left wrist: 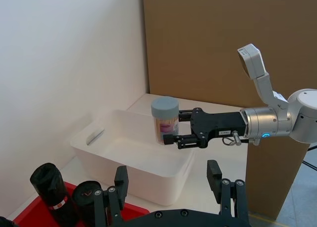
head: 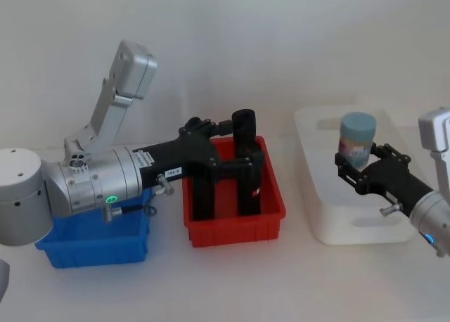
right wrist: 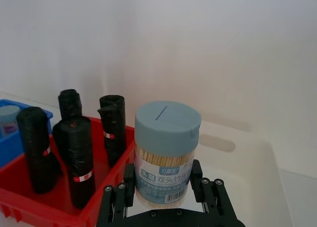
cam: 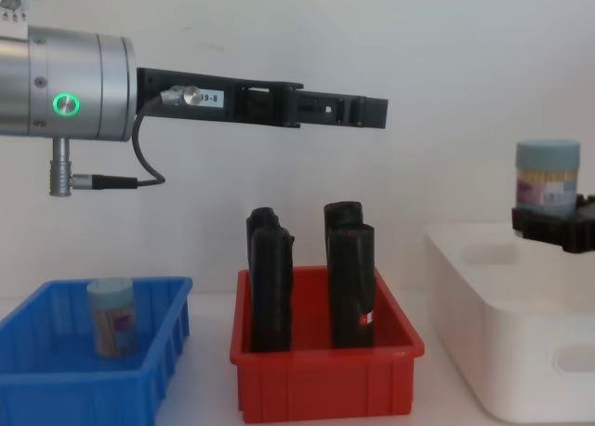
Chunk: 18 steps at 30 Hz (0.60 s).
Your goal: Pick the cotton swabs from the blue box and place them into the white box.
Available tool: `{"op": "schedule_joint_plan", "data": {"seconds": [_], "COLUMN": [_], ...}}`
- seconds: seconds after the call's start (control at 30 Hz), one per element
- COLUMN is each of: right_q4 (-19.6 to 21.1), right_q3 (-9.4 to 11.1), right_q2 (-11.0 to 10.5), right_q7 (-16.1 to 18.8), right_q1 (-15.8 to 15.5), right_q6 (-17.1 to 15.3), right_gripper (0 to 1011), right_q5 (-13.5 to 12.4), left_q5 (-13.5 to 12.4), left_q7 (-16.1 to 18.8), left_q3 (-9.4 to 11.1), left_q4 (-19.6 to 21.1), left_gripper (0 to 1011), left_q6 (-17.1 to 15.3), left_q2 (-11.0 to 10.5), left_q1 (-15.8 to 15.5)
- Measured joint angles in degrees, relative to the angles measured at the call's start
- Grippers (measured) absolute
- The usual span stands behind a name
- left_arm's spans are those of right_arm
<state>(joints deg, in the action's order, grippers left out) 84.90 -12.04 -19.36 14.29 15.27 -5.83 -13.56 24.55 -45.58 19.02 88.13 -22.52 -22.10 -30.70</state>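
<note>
**A:** So, where's the jar?

**B:** The right gripper (head: pixel 360 157) has it. Its fingers are closed on the lower half of one cotton swab jar (head: pixel 357 133), lid up and long axis vertical. It hangs over the white box (head: pixel 358 230), base clear of the rim, not touching.

**A:** Which way to the drop?

**B:** Straight down, I'd say. The tub's open top lies directly under the jar, toward the far end in the head view. No sideways shift looks needed. Lower it, then open.

**A:** Left side?

**B:** The left gripper (cam: pixel 367 113) is stretched out level, high over the red bin (head: pixel 235 227). Its fingers are spread wide and hold nothing.

**A:** Counts, quick.

**B:** Two swab jars. One is in the claw. The second jar (cam: pixel 112 316) stands upright inside the blue box (cam: pixel 84 389), on the robot's left. Four black rolls (right wrist: pixel 74 157) stand on end in the red bin. Three bins: blue, red and white, left to right.

**A:** Who's nearer the second jar?

**B:** The left arm, easily. The blue box sits right beneath its forearm, and the right arm is well apart from it. I can't see anything in the white tub from here, but its floor is partly hidden.
</note>
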Motion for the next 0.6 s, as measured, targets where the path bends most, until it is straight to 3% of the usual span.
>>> {"op": "schedule_joint_plan", "data": {"seconds": [0.47,0.6], "right_q4": [-13.76,-16.71], "right_q3": [0.23,0.1], "right_q2": [2.09,2.64], "right_q7": [-1.19,-1.08], "right_q1": [7.03,8.58], "right_q6": [-1.07,-1.04], "right_gripper": [660,759], "right_q5": [0.29,0.56], "left_q5": [0.0,0.0], "left_q7": [0.0,0.0], "left_q3": [0.0,0.0], "left_q4": [0.0,0.0], "left_gripper": [1004,1003], "left_q6": [0.0,0.0], "left_q2": [0.0,0.0], "left_q1": [0.0,0.0]}}
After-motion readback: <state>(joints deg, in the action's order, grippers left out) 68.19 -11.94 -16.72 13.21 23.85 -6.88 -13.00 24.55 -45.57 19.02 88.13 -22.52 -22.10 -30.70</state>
